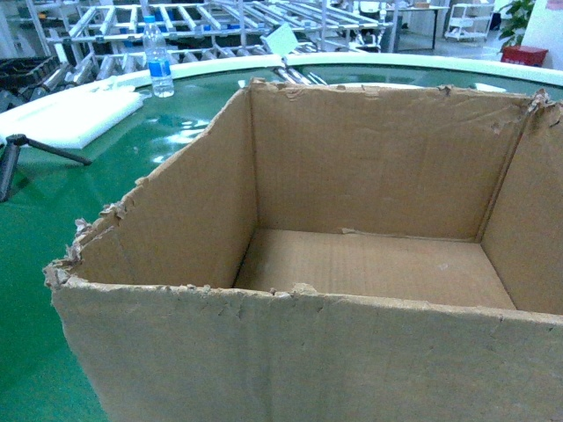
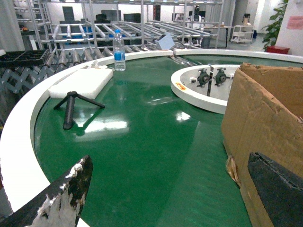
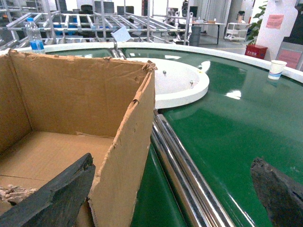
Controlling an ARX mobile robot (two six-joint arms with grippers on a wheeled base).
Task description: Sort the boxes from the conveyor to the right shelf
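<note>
Right, the big brown corrugated cardboard box (image 1: 352, 264) with a ragged torn rim sits empty on the glossy green conveyor belt (image 2: 142, 142). My left claw (image 2: 170, 194) gapes wide astride its left wall, my right claw (image 3: 173, 189) astride its right, neither gripping. I judge it light but floppy, so I'd clamp both walls low.

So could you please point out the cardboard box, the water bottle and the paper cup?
cardboard box (image 1: 369, 167): head view, inner back wall.
water bottle (image 2: 119, 53): left wrist view, blue label.
paper cup (image 3: 277, 69): right wrist view, side wall.
</note>
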